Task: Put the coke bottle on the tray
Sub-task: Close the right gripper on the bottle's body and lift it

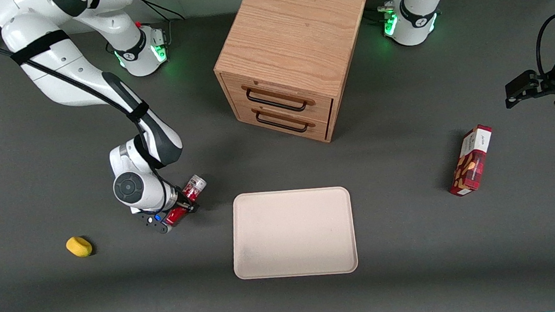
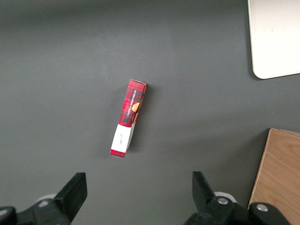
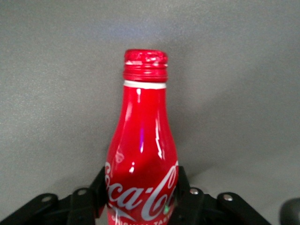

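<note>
The coke bottle (image 1: 187,200), slim and red with white script and a red cap, lies tilted between the fingers of my right gripper (image 1: 181,207). In the right wrist view the gripper (image 3: 140,197) is closing on the bottle (image 3: 143,140), with its fingers on both sides of the body and the cap pointing away from the wrist. The cream-beige tray (image 1: 293,233) lies flat on the grey table, beside the gripper toward the parked arm's end. A corner of the tray (image 2: 276,37) also shows in the left wrist view.
A wooden drawer cabinet (image 1: 293,54) stands farther from the front camera than the tray. A red snack box (image 1: 471,160) lies toward the parked arm's end. A small yellow object (image 1: 79,246) lies beside the gripper, toward the working arm's end.
</note>
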You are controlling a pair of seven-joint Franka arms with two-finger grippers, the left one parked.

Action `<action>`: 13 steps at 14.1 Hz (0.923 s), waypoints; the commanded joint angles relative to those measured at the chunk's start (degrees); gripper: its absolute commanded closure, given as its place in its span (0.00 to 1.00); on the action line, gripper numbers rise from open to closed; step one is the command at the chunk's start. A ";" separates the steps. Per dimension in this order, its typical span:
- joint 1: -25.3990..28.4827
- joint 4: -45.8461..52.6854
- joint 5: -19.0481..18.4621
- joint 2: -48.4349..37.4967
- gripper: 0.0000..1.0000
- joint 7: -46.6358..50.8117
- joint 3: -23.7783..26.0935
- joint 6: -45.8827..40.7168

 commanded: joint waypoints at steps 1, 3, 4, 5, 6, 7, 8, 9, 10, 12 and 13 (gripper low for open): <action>0.12 -0.24 -1.93 -0.78 1.00 0.85 0.11 0.61; 0.12 -0.15 -1.93 -1.57 1.00 0.41 0.20 0.43; 0.12 -0.15 -2.01 -2.36 1.00 -0.11 0.20 0.26; 0.12 0.03 -2.10 -3.41 1.00 -2.12 0.29 -0.79; 0.03 0.29 -2.10 -4.99 1.00 -4.75 0.29 -2.63; -0.14 1.16 -2.10 -6.39 1.00 -6.78 0.29 -4.56; -0.23 2.56 -2.10 -7.54 1.00 -8.62 0.38 -7.02; -0.23 4.49 -2.10 -8.51 1.00 -10.56 0.38 -10.35; -0.23 6.60 -2.10 -9.39 1.00 -13.01 0.64 -13.86; 0.20 11.87 -1.49 -10.45 1.00 -17.50 1.34 -19.41; 0.21 15.20 -1.49 -9.84 1.00 -18.04 3.26 -21.87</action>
